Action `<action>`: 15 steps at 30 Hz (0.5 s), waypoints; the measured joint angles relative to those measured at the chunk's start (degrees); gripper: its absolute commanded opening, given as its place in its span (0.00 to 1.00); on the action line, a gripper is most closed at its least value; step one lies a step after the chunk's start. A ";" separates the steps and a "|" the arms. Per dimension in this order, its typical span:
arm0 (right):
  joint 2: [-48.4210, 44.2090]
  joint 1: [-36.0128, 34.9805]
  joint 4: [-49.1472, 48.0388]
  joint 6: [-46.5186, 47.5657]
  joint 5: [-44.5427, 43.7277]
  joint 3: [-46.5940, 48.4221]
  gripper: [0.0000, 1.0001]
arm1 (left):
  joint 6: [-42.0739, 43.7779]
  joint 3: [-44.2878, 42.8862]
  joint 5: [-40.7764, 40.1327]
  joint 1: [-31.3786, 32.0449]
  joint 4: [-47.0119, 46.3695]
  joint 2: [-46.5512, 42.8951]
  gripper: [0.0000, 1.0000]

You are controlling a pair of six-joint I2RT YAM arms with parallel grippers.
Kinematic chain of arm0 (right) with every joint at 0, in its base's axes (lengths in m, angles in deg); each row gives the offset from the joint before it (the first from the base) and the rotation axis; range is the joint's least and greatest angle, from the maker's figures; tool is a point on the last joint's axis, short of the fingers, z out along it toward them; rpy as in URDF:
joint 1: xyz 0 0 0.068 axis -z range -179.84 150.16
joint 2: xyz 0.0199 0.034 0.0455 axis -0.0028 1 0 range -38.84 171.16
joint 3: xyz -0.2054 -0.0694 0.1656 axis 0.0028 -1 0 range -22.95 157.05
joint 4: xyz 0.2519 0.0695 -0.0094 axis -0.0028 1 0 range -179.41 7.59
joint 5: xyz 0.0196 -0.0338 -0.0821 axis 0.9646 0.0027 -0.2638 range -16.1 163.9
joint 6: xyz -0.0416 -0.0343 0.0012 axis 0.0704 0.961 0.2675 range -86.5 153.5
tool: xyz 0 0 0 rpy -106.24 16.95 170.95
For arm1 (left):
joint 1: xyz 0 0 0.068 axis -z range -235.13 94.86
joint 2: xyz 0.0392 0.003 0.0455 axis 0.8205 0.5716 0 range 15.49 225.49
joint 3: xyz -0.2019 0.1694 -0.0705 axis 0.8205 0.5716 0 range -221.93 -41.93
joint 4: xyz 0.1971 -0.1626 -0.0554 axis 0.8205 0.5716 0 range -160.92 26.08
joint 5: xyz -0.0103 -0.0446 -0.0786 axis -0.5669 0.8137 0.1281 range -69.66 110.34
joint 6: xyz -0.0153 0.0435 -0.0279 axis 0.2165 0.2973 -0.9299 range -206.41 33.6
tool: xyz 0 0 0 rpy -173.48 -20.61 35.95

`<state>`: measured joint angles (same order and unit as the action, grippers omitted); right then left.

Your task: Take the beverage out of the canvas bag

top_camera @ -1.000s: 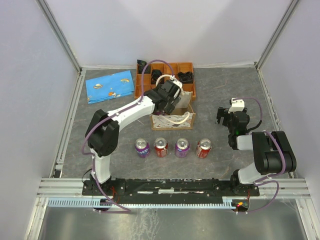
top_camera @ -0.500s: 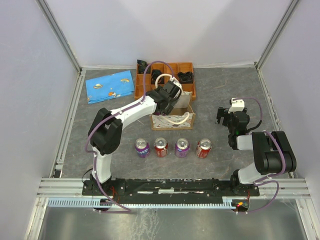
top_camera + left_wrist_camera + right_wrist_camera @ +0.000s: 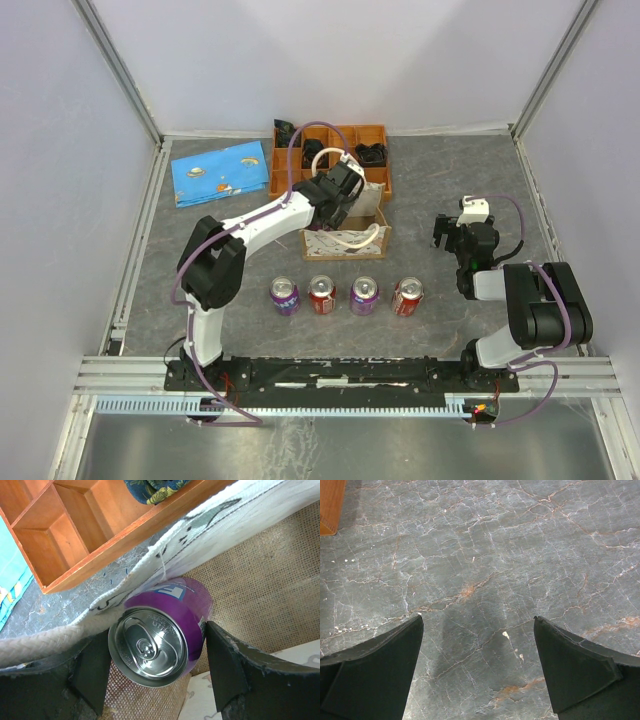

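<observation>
left gripper (image 3: pixel 157 656) is down inside the canvas bag (image 3: pixel 345 240), going in through the open top because that's the only way in. my fingers (image 3: pixel 92 672) straddle the purple can (image 3: pixel 162 630), one on each side of its body, the round sides being the only thing to pinch. the pads look right against it, but i can't tell whether the grip is actually firm. the beverage sits on the bag floor, top toward my wrist cam, pushed against the cream wall just under the rope handle (image 3: pixel 50 640), so that handle crowds my left finger. burlap lining (image 3: pixel 260 580) is behind it. the wooden tray (image 3: pixel 75 525) is just outside the bag wall, tight on that side. right gripper (image 3: pixel 455 232) is parked well apart over bare table (image 3: pixel 480 555), jaws wide, nothing in them, probably to stay out of the way. four cans (image 3: pixel 321 294) stand in a row near the bases, likely the drop line. writing: the lid has embossed text too small to read, the can label shows a white and blue patch with partial letters i can't make out, and the bag print is a faint line drawing, no words.
</observation>
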<state>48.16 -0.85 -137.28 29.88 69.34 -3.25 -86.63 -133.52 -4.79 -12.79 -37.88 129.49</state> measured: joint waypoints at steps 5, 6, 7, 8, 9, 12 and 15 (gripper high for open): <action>0.00 0.00 -0.02 0.00 0.00 0.00 0.99 | 0.07 -0.31 1.05 -0.07 0.28 -0.04 0.03; 0.00 0.00 0.00 0.00 0.00 0.00 0.99 | 0.07 -0.35 1.55 -0.20 0.31 -0.13 0.03; 0.00 0.00 -0.02 0.00 0.00 0.00 0.99 | 0.07 -0.35 1.99 -0.28 0.28 -0.28 0.03; 0.00 0.00 -0.02 0.00 0.00 0.00 0.99 | 0.09 -0.35 2.80 -0.39 0.31 -0.48 0.03; 0.00 0.00 -0.02 0.00 0.00 0.00 0.99 | 0.09 -0.33 3.78 -0.44 0.28 -0.76 0.03; 0.00 0.00 -0.02 0.00 0.00 0.00 0.99 | 0.09 -0.17 6.93 -0.39 0.35 -2.25 0.03; 0.00 0.00 0.00 0.00 0.00 0.00 0.99 | 0.11 -0.07 8.96 -0.15 0.33 -5.46 0.03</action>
<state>48.16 -0.85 -137.28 29.88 69.34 -3.25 -86.53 -133.59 4.18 -12.94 -37.55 124.02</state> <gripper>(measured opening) 0.992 0.744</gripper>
